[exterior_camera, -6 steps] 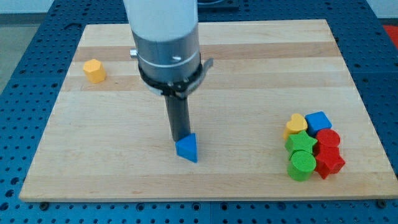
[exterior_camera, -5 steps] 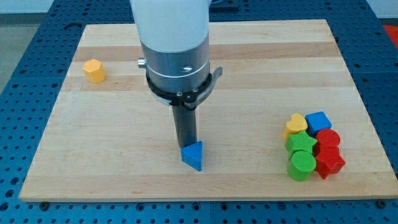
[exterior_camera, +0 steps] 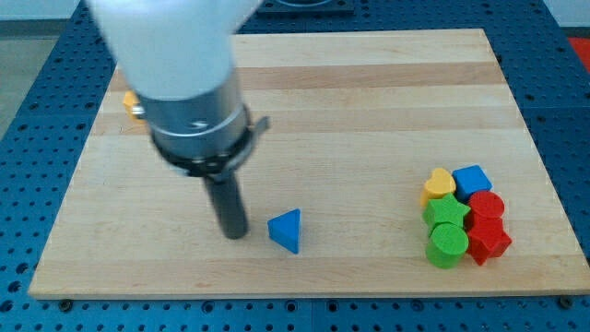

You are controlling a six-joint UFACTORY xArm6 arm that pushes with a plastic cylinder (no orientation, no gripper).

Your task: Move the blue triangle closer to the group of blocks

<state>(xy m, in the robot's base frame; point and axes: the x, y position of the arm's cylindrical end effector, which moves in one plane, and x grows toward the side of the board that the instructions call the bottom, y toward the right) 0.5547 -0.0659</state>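
The blue triangle (exterior_camera: 287,230) lies on the wooden board (exterior_camera: 369,120) near its bottom edge, a little left of centre. My tip (exterior_camera: 234,234) stands just left of it, a small gap apart, not touching. The group of blocks sits at the bottom right: a yellow heart (exterior_camera: 439,184), a blue cube (exterior_camera: 472,179), a green star (exterior_camera: 445,214), a green cylinder (exterior_camera: 446,246), a red block (exterior_camera: 486,207) and a red star (exterior_camera: 489,242). A wide stretch of board separates the triangle from the group.
A yellow block (exterior_camera: 131,102) at the board's upper left is mostly hidden behind the arm's grey and white body (exterior_camera: 189,83). A blue perforated table (exterior_camera: 37,83) surrounds the board.
My tip was just above the blue triangle and nudged it slightly right. It has now swung round to the triangle's left side. The group has not moved.
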